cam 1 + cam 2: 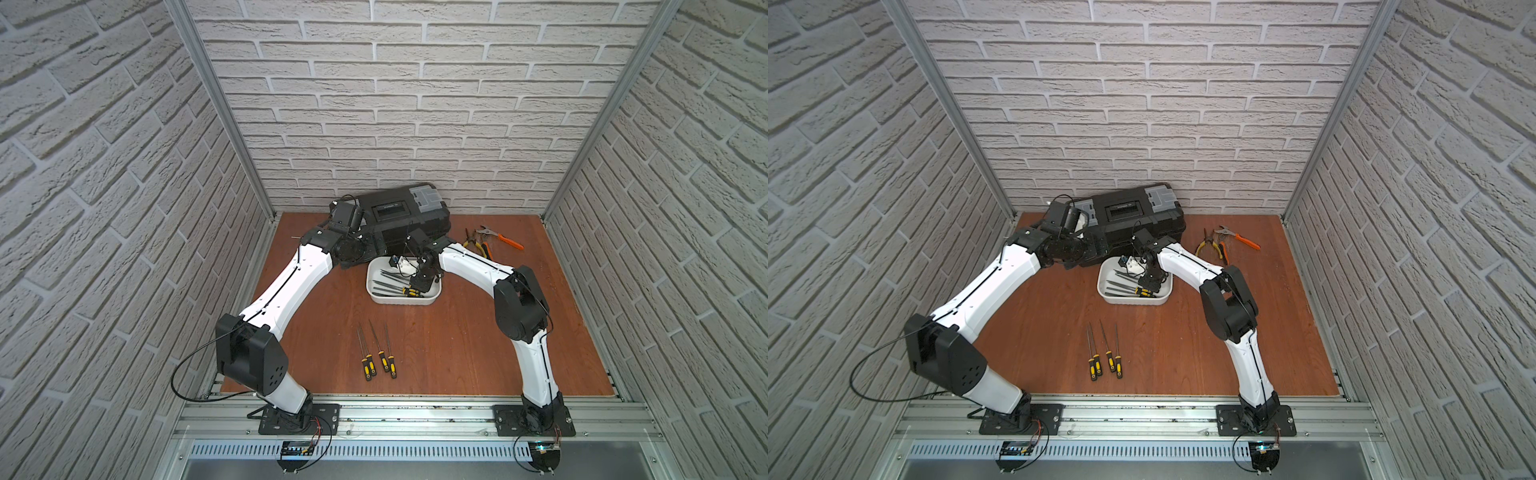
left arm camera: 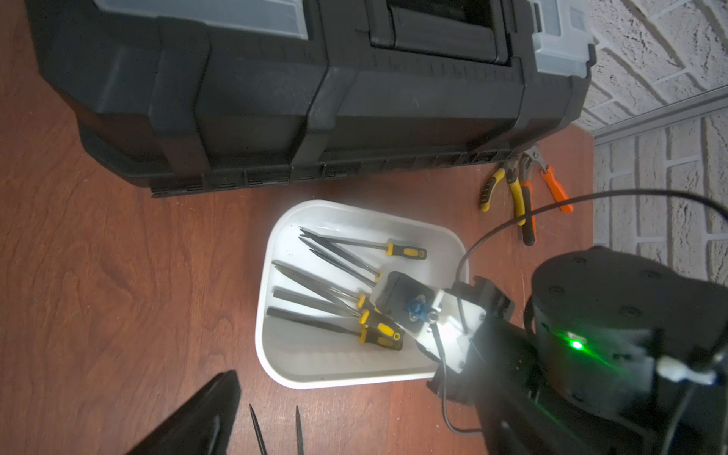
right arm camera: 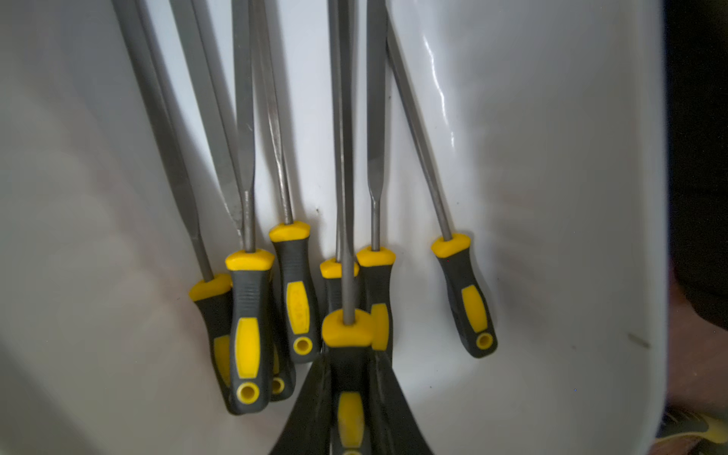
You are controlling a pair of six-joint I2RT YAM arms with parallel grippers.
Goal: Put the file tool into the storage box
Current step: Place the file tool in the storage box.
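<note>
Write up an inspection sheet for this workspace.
Surface: wooden tabletop, bare brown board.
Job's things: storage box holds several files; four loose files lie on the tabletop.
Clutter: black toolbox; pliers.
Grippers: right gripper shut on one file in the box; left gripper near the toolbox, wide open.
Cables: black cable loops beside the left arm.
Surroundings: brick-pattern walls, metal frame.

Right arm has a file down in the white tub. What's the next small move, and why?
Probably open the right gripper and let go. Its fingers clamp the handle of the file low inside the storage box, with the shaft passing just above the other files lying there. It seems to have little way to drop.
</note>
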